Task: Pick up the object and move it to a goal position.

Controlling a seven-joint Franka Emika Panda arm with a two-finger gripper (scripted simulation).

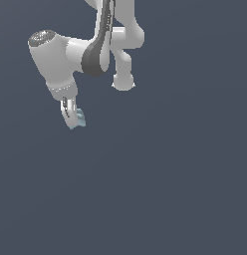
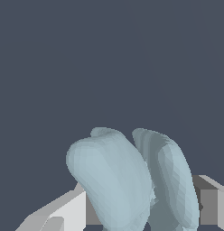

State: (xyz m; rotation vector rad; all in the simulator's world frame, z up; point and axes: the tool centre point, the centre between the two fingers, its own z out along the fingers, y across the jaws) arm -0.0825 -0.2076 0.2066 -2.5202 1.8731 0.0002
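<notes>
A: Looking at the exterior view first. Arm fills the upper left of the frame, white w/ a dark grey joint, wrist pointing down. End effector hangs at its lower tip, left of centre.

B: And the object?

A: The object is right at the end effector's tip, pale blue-grey, tiny next to the white links, sitting on the exterior view's right side of the visible finger. Touching it.

B: Clamped, then?

A: Yes. In the wrist view the object is huge in the lower half of the frame, two lumpy lobes side by side, w/ a white finger at lower left and a grey-white one at lower right, pressed against it from both sides. So the end effector is closed on the object.

B: Background?

A: Flat dark slate-blue everywhere in both views. Can't tell whether the object is clear of any tabletop; no edge or shadow shows.
</notes>
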